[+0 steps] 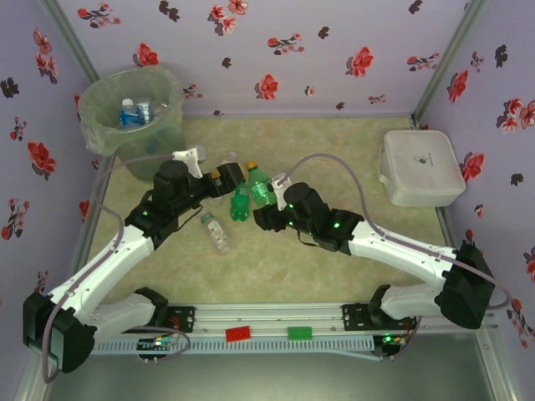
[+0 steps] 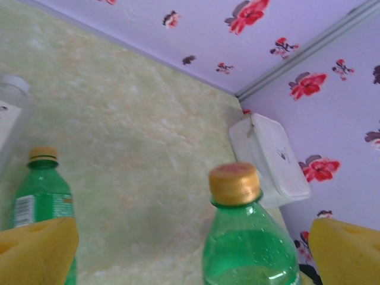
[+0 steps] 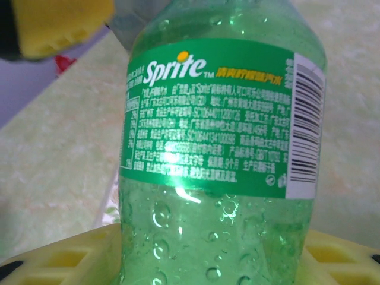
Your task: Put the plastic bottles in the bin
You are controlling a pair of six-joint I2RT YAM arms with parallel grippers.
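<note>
The bin (image 1: 134,113), at the far-left corner, is noted with bottles inside. The left gripper (image 2: 190,252) is spread wide close to the green Sprite bottle (image 3: 219,119), which is clamped low between the right gripper (image 3: 199,264) pads. This is judged a handover toward the bin side. A clear bottle (image 1: 216,232) is seen lying nearby.

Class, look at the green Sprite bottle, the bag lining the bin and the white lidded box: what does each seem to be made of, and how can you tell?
Sprite bottle: clear green plastic, glossy; droplets and highlights show through.
Bag lining the bin: thin translucent pale green plastic film, crinkled.
White box: probably moulded plastic, smooth, rounded corners.
</note>
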